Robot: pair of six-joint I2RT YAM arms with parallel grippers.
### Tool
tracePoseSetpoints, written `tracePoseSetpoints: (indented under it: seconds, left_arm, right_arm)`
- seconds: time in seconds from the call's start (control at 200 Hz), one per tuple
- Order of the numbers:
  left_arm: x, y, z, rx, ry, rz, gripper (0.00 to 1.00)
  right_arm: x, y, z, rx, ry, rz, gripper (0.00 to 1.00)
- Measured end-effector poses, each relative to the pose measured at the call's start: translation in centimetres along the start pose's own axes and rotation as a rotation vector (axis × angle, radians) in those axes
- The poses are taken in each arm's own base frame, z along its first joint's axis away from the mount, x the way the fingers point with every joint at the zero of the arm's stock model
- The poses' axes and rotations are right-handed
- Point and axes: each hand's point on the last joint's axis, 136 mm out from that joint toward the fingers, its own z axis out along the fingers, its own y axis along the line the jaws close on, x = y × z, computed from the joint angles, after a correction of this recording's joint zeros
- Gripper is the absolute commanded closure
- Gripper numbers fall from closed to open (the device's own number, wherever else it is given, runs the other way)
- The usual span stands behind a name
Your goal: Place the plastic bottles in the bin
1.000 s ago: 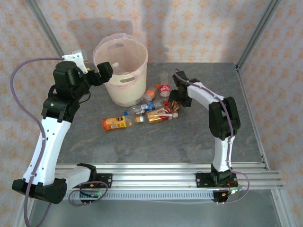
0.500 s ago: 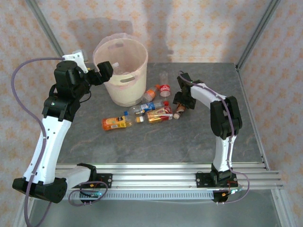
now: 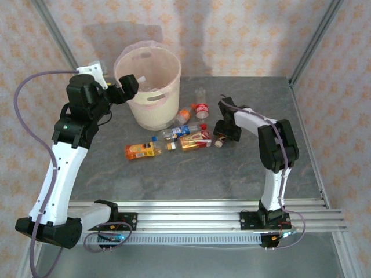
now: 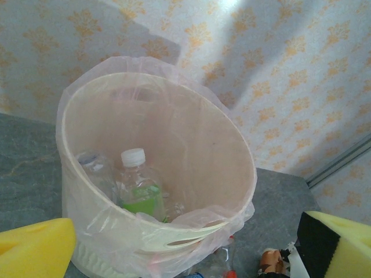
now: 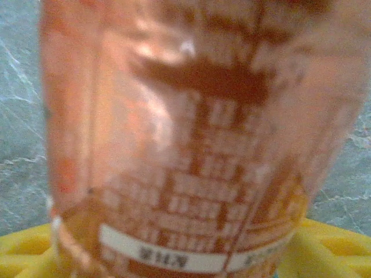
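From above, the left gripper (image 3: 128,87) hovers at the rim of the large round translucent pink-cream plastic bin (image 3: 152,110). Small clear plastic bottles (image 3: 174,134) lie on the grey bench (image 3: 174,174) beside the bin, with the right gripper (image 3: 220,136) at the cluster's right end.

Left wrist: yellow fingers (image 4: 35,249) spread wide, with bottles inside the bin (image 4: 220,174).

Right wrist: an orange-labelled bottle (image 5: 191,133) sits between yellow fingers (image 5: 23,249); I cannot tell whether they clamp it.

The bin (image 3: 153,113) has an open mouth, free from above, with the left gripper (image 3: 128,87) hanging spread at its left rim. A crowded row of bottles (image 3: 185,139) lies just before its front wall, blocking a low approach there. The right gripper (image 3: 220,136) sits at the row's right end, seemingly straddling one bottle (image 5: 191,145). The near half of the table (image 3: 191,179) is bare
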Motion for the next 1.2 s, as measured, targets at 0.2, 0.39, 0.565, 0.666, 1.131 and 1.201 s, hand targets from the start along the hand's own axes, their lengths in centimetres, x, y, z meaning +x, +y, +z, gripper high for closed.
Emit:
tracePoseSetpoints:
  seconds: [0.2,0.39,0.565,0.666,1.131,1.201]
  left_arm:
    - [0.5,0.3,0.8,-0.009,0.019,-0.017,0.0]
    - [0.6,0.3,1.0,-0.013,0.024,-0.031,0.0]
    - [0.6,0.4,1.1,-0.014,0.026,-0.044,0.0]
    - [0.7,0.4,1.2,-0.014,0.027,-0.049,0.0]
    - [2.1,-0.8,2.9,0.008,0.082,-0.055,0.0]
    - [2.7,-1.9,3.4,0.033,0.105,-0.046,0.0]
  right_arm:
    - [0.0,-0.2,0.0,-0.003,-0.021,0.001,0.31]
    - [0.1,-0.5,0.0,-0.008,-0.05,0.003,0.41]
    - [0.7,-1.2,-0.2,-0.007,-0.067,0.004,0.5]
    - [1.3,-1.7,-0.4,-0.002,-0.065,-0.001,0.55]
    - [0.3,-1.2,-9.4,-0.151,-0.318,-0.099,0.63]
    - [0.0,-0.1,-11.8,-0.208,-0.382,-0.132,0.63]
